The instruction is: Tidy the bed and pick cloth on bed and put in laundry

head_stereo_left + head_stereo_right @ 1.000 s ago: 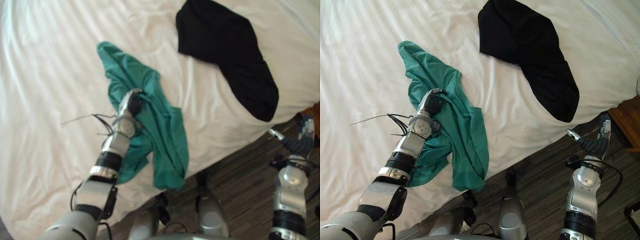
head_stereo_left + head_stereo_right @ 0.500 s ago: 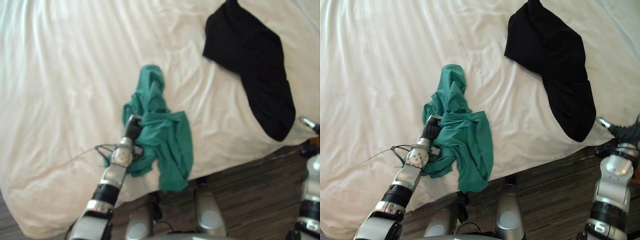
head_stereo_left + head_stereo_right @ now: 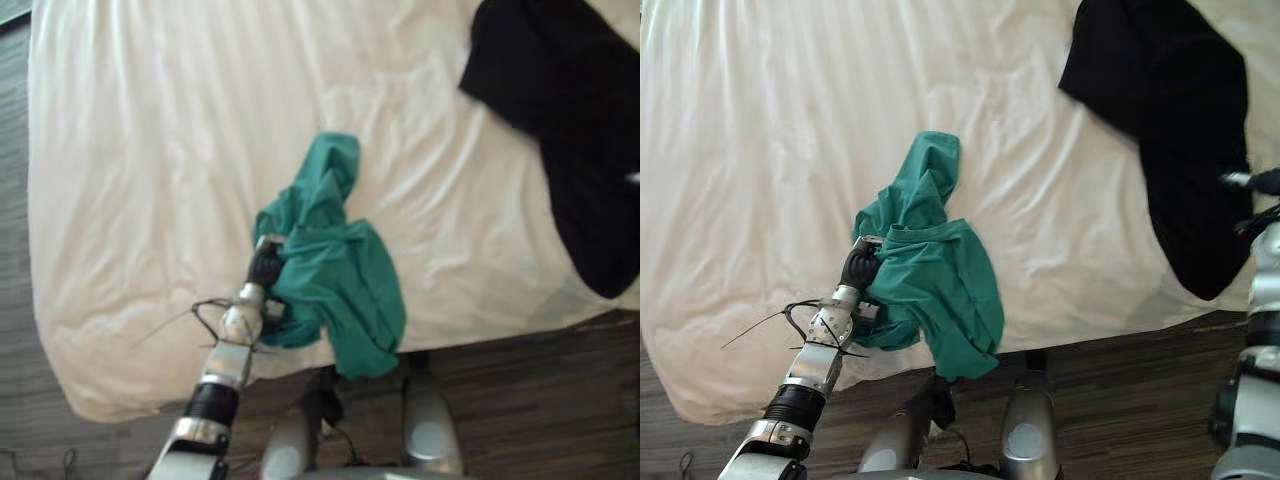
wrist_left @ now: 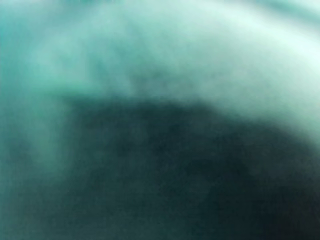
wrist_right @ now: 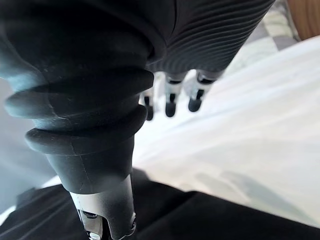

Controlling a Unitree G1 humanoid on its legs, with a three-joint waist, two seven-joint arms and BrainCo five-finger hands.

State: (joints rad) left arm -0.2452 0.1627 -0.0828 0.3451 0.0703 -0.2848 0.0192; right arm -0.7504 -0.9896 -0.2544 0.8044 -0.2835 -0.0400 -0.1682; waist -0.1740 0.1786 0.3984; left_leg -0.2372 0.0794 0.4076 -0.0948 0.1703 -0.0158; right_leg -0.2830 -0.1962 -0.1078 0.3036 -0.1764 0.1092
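Two cloths: a green cloth (image 3: 935, 285) and a black cloth (image 3: 1180, 120) lie well apart on the white bed (image 3: 760, 150).
Green cloth: bunched near the bed's near edge, with one narrow end trailing up across the sheet. Its lower fold droops over the edge toward the dark striped floor (image 3: 1120, 400).
Left hand: the left hand (image 3: 859, 268) sits at the green cloth's left side, fingers curled into the bunched fabric and clutching it. Its wrist view shows green fabric pressed close.
Black cloth: spread out on the right side of the bed, its lower end reaching the mattress edge.
Right hand: the right hand (image 5: 200, 35) hovers just beside the black cloth's right edge. Its fingers (image 5: 170, 97) hang loose and empty over white sheet and black fabric.
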